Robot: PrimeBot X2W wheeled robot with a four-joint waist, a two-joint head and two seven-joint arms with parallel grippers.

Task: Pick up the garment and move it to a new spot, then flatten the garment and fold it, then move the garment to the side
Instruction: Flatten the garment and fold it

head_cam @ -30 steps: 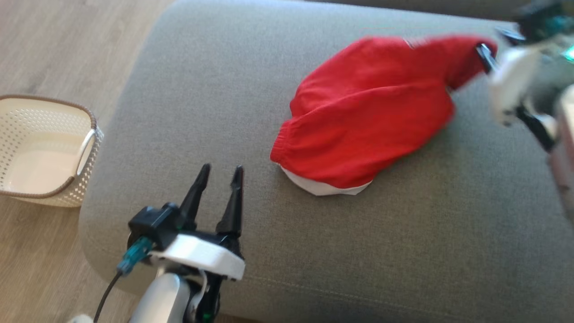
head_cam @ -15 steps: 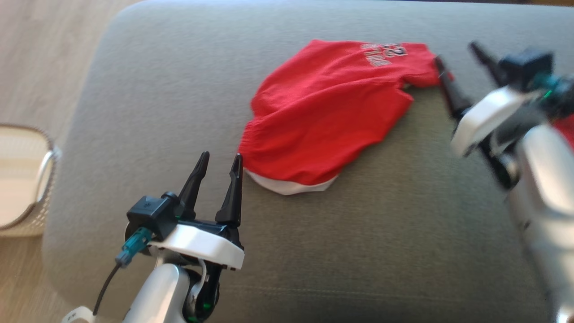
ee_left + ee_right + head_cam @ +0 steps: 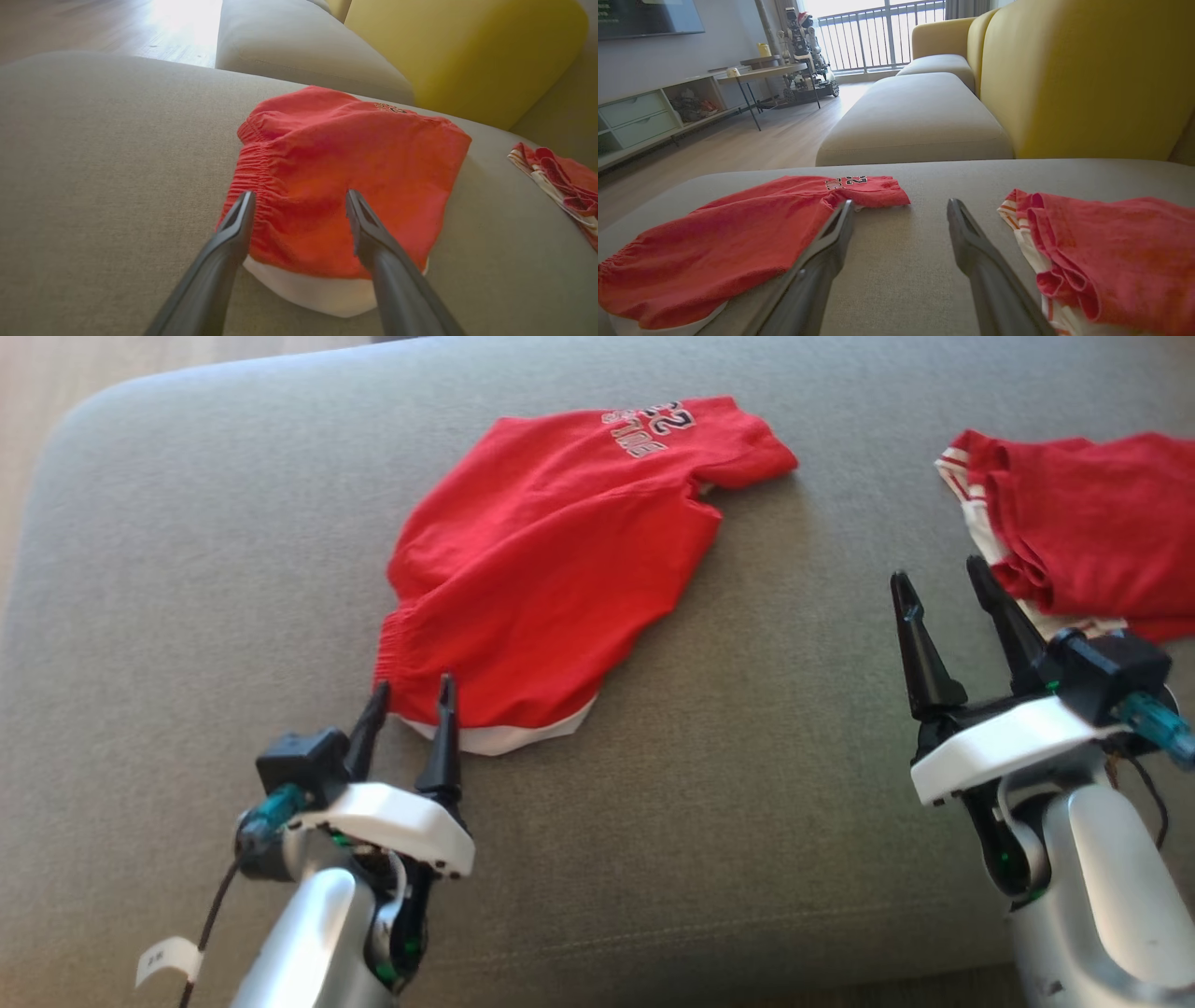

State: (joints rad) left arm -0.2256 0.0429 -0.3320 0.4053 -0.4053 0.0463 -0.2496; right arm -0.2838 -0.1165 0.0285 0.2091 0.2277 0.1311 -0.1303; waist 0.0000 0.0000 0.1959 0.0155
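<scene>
Left pincer (image 3: 414, 686) first: its jaws stand wide and hold nothing, and its tips are at the near left corner of the red shorts (image 3: 541, 569), by the gathered waistband (image 3: 250, 163). From my wrist view the two fingers straddle that corner, but I cannot tell whether they touch the cloth or hang just above it. My right pincer (image 3: 938, 571) is wide and empty too. It is over bare grey cushion (image 3: 747, 784), between the shorts and a second red garment (image 3: 1092, 523) that lies bunched at the right edge.

The shorts lie loose in the middle of the cushion, free of both pincers. They are rumpled, with one leg twisted out toward the far side where the printed number (image 3: 653, 425) shows, and a strip of white lining (image 3: 509, 735) pokes out at the near edge.

I judge the carry to a new spot to be over and the flattening to be the step in hand; nothing is folded yet.

For the next move I should probably lower the left pincer and close it on the waistband corner alone, not on the lining underneath. My right pincer should then reach across to the far end of the shorts, taking care to stay clear of the second garment, so I can pull the cloth flat between the two.
</scene>
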